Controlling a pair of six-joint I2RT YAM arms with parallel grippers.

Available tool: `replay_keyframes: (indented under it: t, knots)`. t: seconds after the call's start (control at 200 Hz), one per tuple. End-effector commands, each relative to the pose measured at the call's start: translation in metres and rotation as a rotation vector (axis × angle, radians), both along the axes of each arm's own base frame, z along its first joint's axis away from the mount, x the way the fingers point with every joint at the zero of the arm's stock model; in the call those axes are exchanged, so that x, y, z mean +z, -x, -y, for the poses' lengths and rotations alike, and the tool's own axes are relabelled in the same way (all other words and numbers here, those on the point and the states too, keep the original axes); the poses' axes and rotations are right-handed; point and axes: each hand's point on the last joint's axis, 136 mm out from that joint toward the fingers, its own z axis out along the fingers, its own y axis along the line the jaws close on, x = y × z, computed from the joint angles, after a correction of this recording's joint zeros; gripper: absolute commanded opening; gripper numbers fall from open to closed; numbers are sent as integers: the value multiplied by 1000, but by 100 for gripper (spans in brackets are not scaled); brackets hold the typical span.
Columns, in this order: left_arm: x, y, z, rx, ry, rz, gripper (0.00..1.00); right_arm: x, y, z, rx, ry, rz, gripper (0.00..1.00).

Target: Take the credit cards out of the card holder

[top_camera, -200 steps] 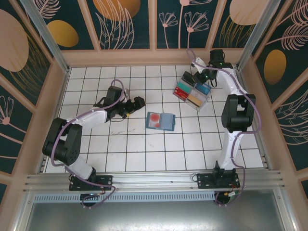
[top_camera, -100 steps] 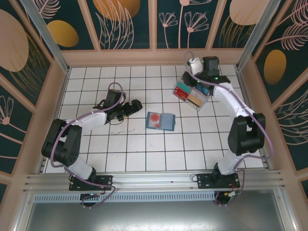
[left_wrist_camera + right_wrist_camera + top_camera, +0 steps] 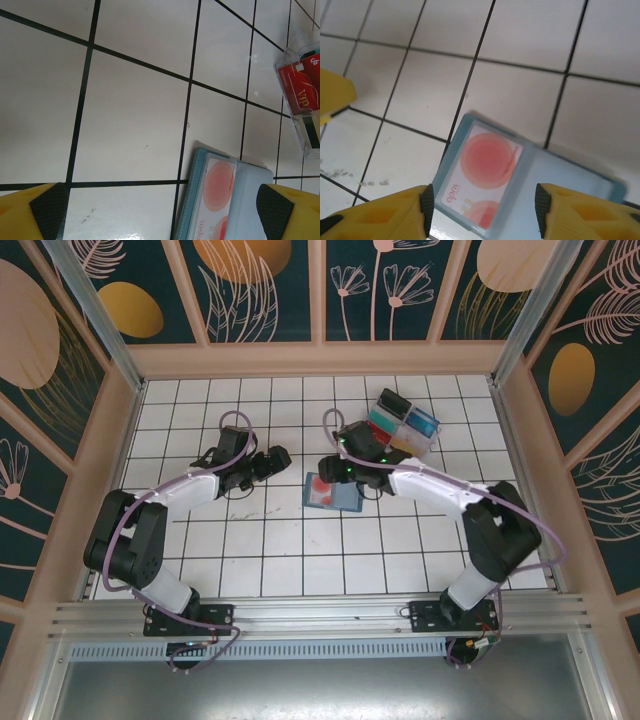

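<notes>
Top view: right gripper (image 3: 330, 472) hovers over the card holder (image 3: 335, 494), left gripper (image 3: 278, 459) nearby. Left wrist: jaws wide, empty, card holder ahead-right. Right wrist: jaws half-spread, empty, pink card (image 3: 485, 180) between them; closing now would grip only air, the card holder lying flat below

On my left wrist feed the card holder (image 3: 247, 197) runs off the bottom edge, and the clear tray (image 3: 300, 142) beyond it is cropped at the right. My right wrist feed blurs the card holder's blank flap
</notes>
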Motion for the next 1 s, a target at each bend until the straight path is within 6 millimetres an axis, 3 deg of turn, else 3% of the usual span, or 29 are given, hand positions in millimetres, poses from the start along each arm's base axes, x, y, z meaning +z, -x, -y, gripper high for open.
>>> replay_keyframes:
  t: [0.0,0.15,0.33,0.551,0.591,0.606,0.676,0.996]
  knots:
    - [4,3,-1,-22,2,10,97,-27,7,-8,-73,-40,-146,53]
    - [2,7,12,-86,44,-6,85,-37,11,-24,-111,-209,-280,40]
    - [-1,10,33,-152,81,-25,70,-62,10,-23,-189,-240,-370,26]
    - [1,12,71,-229,107,-31,53,-82,9,-2,-313,-234,-398,24]
    - [-18,18,76,-241,95,-78,50,-84,10,1,-319,-239,-402,24]
    - [-11,12,81,-245,102,-60,48,-85,11,1,-320,-238,-406,24]
    - [-15,11,92,-261,106,-68,44,-87,14,1,-311,-238,-414,24]
    - [-41,15,105,-272,97,-132,25,-98,19,6,-319,-226,-437,22]
